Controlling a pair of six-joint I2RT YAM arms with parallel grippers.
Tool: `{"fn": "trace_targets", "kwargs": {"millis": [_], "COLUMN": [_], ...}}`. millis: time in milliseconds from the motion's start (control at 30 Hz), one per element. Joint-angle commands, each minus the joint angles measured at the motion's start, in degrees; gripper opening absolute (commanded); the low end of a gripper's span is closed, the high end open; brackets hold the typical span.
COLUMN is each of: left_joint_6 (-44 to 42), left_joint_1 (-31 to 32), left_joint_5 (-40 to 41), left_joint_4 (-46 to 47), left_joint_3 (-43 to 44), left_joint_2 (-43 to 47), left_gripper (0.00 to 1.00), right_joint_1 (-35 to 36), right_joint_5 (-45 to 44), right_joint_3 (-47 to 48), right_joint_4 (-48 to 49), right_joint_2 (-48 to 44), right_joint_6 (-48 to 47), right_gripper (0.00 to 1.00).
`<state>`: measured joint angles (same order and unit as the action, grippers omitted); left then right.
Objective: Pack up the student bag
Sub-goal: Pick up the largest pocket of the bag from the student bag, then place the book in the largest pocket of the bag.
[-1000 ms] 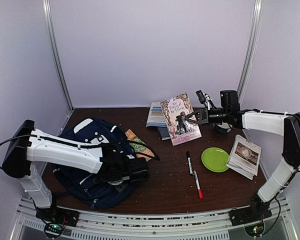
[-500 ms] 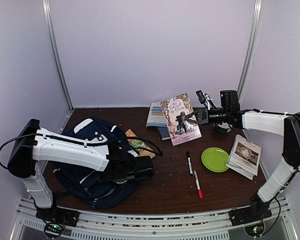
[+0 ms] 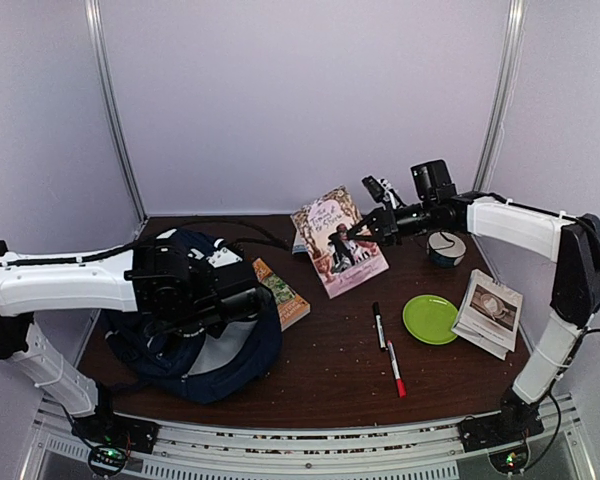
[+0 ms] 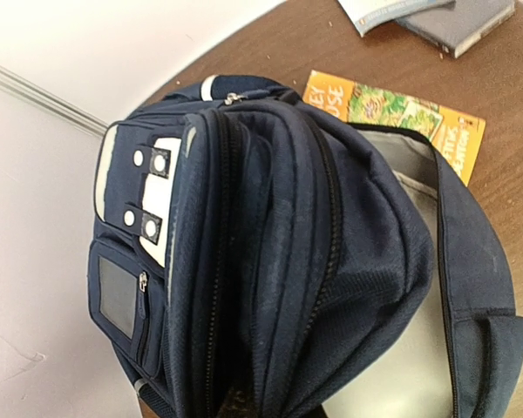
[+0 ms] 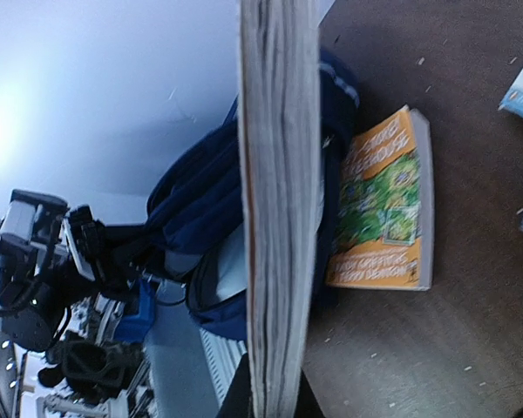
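Note:
The student bag (image 3: 230, 368) is navy and lies at the table's left, its top edge pulled up. My left gripper (image 3: 242, 298) is shut on that edge; in the left wrist view the bag (image 4: 270, 244) fills the middle of the frame, hiding the fingers, and its grey lining (image 4: 401, 366) shows at an open mouth. My right gripper (image 3: 365, 228) is shut on a pink book (image 3: 335, 240), held upright above the back of the table. The right wrist view shows the book's page edge (image 5: 279, 218) between the fingertips (image 5: 244, 396), with the bag (image 5: 200, 192) behind it.
An orange and green book (image 3: 282, 295) lies flat against the bag's right side. A green plate (image 3: 430, 318), a black marker (image 3: 378, 325), a red marker (image 3: 395, 368) and a booklet (image 3: 488, 312) lie at the right. A grey roll (image 3: 445, 247) sits behind the plate. More books (image 4: 453, 17) lie at the back.
My left gripper closed on the bag's edge and pulled it up and to the left, opening its mouth. My right arm carried the pink book leftward and a little higher.

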<state>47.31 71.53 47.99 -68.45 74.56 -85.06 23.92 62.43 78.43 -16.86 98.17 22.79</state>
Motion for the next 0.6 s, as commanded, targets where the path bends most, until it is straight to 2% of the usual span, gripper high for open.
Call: {"fn": "trace_targets", "kwargs": {"millis": [0, 67, 200, 333, 467, 567], "left_joint_6": [0.28, 0.55, 1.37, 0.44, 0.31, 0.54], "left_joint_1": [-0.16, -0.16, -0.15, -0.07, 0.01, 0.08], "left_joint_5": [6.87, 7.60, 8.93, 8.90, 8.58, 8.51], "left_joint_4": [2.95, 3.31, 4.19, 6.34, 7.77, 8.46], "left_joint_3": [0.24, -0.15, -0.47, -0.30, 0.00, 0.43], "left_joint_2": [5.14, 6.15, 7.07, 7.11, 7.17, 7.37], "left_gripper": [0.00, 0.00, 0.00, 0.00, 0.00, 0.00], "right_joint_1": [5.44, 7.51, 11.85, 16.04, 19.15, 20.90], "right_joint_5": [7.95, 8.85, 13.85, 15.07, 14.60, 12.38], "right_joint_3": [4.61, 3.04, -2.86, -3.99, -0.28, 6.37], "right_joint_4": [-14.35, -13.86, -3.24, -3.64, -5.73, -5.14], "right_joint_2": [3.52, 3.68, 3.46, 5.17, 8.91, 13.51], "right_joint_6": [-0.10, 1.52, 13.41, 15.13, 15.10, 17.53], "right_gripper": [0.00, 0.00, 0.00, 0.00, 0.00, 0.00]}}
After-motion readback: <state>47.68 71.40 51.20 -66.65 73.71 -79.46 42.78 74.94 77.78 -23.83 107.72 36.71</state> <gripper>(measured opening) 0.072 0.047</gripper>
